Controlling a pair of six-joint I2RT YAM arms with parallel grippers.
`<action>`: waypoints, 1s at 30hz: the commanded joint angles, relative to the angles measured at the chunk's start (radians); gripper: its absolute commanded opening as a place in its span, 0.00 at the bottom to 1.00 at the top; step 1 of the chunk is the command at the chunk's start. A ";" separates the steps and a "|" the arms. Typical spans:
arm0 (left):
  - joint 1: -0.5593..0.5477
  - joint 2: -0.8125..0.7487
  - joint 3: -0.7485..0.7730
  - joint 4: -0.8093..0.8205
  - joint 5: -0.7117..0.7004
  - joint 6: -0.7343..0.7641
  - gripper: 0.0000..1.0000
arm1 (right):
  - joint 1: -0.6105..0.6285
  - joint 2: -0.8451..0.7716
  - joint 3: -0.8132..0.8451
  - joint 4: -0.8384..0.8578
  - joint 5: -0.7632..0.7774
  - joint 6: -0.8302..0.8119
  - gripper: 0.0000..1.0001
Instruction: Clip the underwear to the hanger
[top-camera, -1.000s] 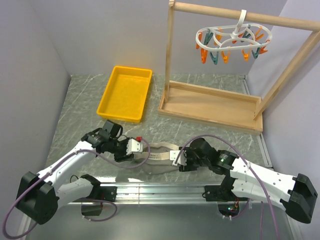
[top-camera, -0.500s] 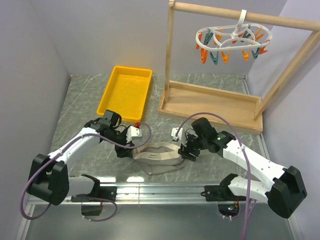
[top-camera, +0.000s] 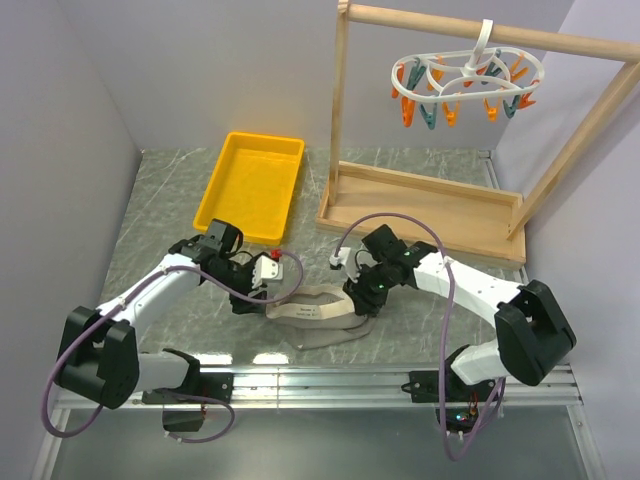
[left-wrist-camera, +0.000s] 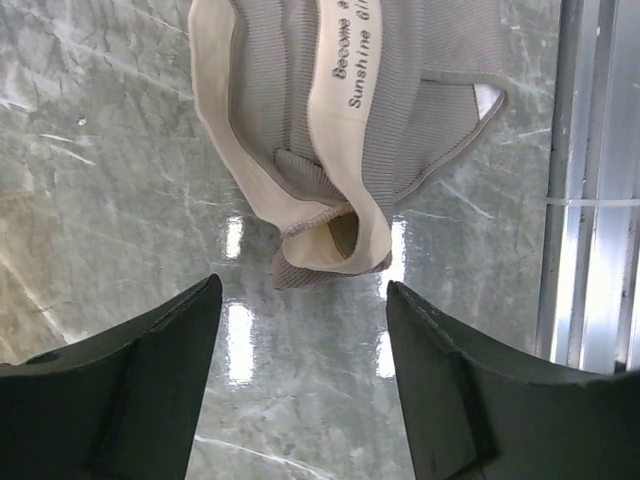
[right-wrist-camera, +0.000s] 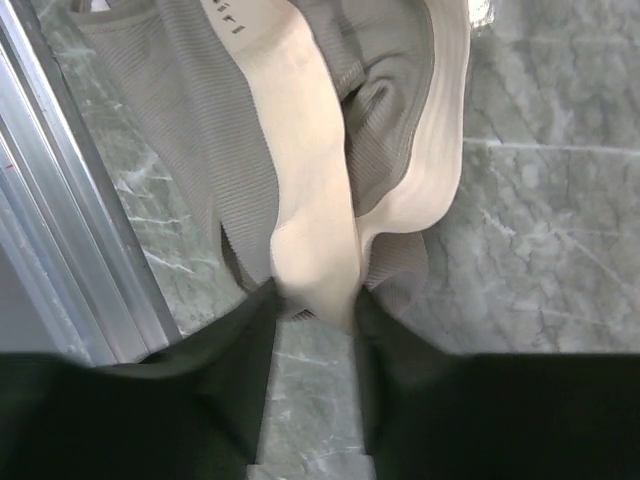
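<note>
The grey-taupe underwear (top-camera: 315, 312) with its beige waistband lies bunched on the marble table between my two grippers. My left gripper (top-camera: 262, 298) is open at the underwear's left end; in the left wrist view the gripper (left-wrist-camera: 305, 300) stands just short of the folded fabric (left-wrist-camera: 350, 130), not touching it. My right gripper (top-camera: 357, 300) is shut on the right end; in the right wrist view the gripper (right-wrist-camera: 312, 300) pinches a fold of the beige waistband (right-wrist-camera: 310, 200). The white ring hanger (top-camera: 468, 80) with orange and teal clothespins hangs from the wooden rack's bar at the back right.
The wooden rack (top-camera: 420, 210) stands at the back right on its base board. A yellow tray (top-camera: 252, 185) lies at the back left. An aluminium rail (top-camera: 320, 380) runs along the table's near edge, close to the underwear (left-wrist-camera: 590, 200). Grey walls enclose the table.
My right gripper has turned and closed on the underwear's right end. My left gripper has drawn back slightly from the left end.
</note>
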 joint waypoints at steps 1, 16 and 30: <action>-0.001 0.005 0.028 0.000 0.045 0.074 0.71 | -0.006 -0.009 0.048 0.023 -0.043 0.008 0.36; -0.128 0.095 0.063 0.079 -0.023 0.131 0.68 | 0.072 -0.324 -0.182 0.067 0.129 -0.241 0.00; -0.183 0.134 0.059 0.146 -0.043 0.051 0.50 | 0.130 -0.342 -0.226 0.112 0.170 -0.230 0.00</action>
